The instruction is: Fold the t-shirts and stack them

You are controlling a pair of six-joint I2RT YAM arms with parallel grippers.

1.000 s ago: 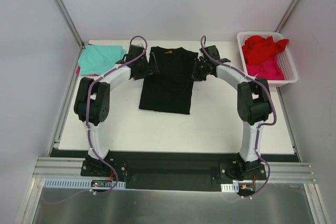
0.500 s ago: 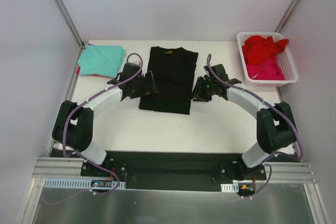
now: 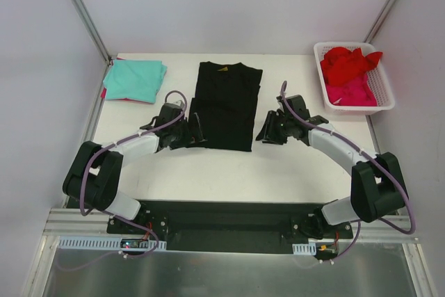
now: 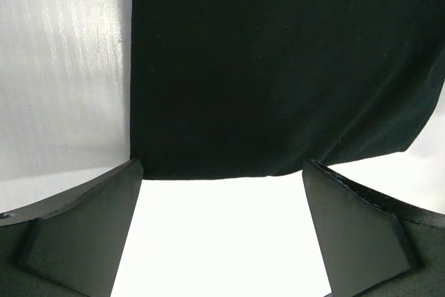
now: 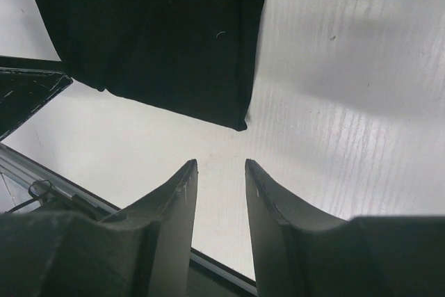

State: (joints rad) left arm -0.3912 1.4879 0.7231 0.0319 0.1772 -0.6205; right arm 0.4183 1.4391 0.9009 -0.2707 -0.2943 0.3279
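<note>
Black t-shirt (image 3: 224, 102) is seen laid flat as a tall rectangle in the middle of the table (image 3: 243, 172), collar end toward 12 o'clock and hem toward 6. Left gripper (image 3: 196, 132) is parked right at the shirt's 7 o'clock corner, jaws spread wide with nothing between them. In the left wrist view the hem is seen just past the fingertips (image 4: 111, 199), and no cloth is pinched. Right gripper (image 3: 268, 130) is found beside the 5 o'clock corner, a bit off the cloth. Its jaws are only narrowly parted and nothing is gripped; bare table can be seen through the gap in its wrist view. Teal t-shirt (image 3: 134, 79) is folded up at 10 o'clock, well apart from the black one. Over at 2 o'clock a red t-shirt (image 3: 348, 62) and a pink t-shirt (image 3: 351, 92) are bunched in a white basket (image 3: 384, 88), red at the 12 o'clock end.
</note>
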